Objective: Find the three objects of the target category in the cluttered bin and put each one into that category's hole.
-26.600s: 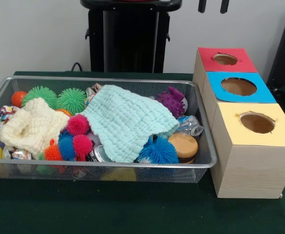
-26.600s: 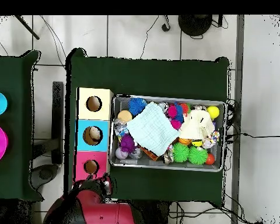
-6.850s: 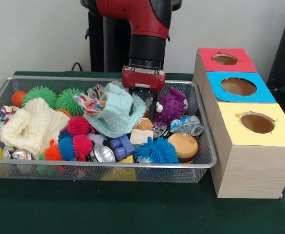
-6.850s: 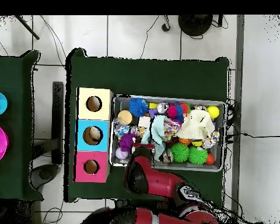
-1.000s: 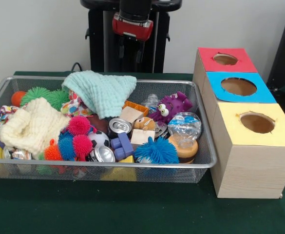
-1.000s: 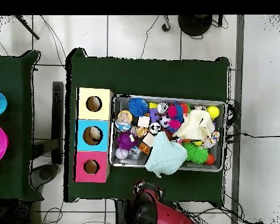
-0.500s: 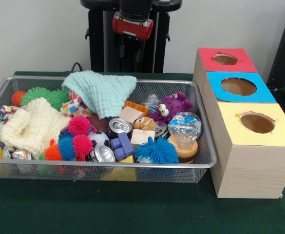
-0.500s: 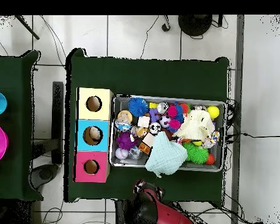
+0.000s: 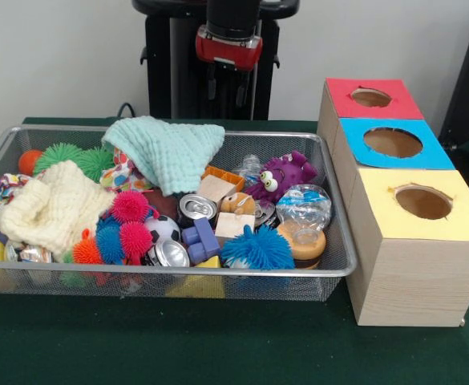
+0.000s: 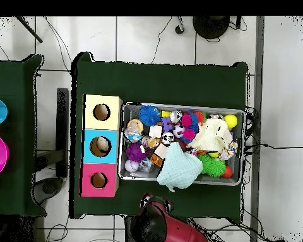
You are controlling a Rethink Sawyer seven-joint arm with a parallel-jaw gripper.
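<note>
my tool [image 9: 227, 83] hangs empty above the far rim of the wire bin [image 9: 342, 261], fingers parted, touching nothing. bin contents: purple plush [image 9: 280, 176] at the far right with big eyes up, tan-brown plush [image 9: 234, 203] just beside it toward the middle next to a can [image 9: 195, 207], mint cloth [image 9: 166, 150] draped over the far rim. red-surround hole [image 9: 370, 97] sits farthest of three on the boxes right of the bin.

Pale wall [image 9: 58, 56], white tiled floor [image 10: 154, 38], dark green tablecloth [image 9: 218, 345].
</note>
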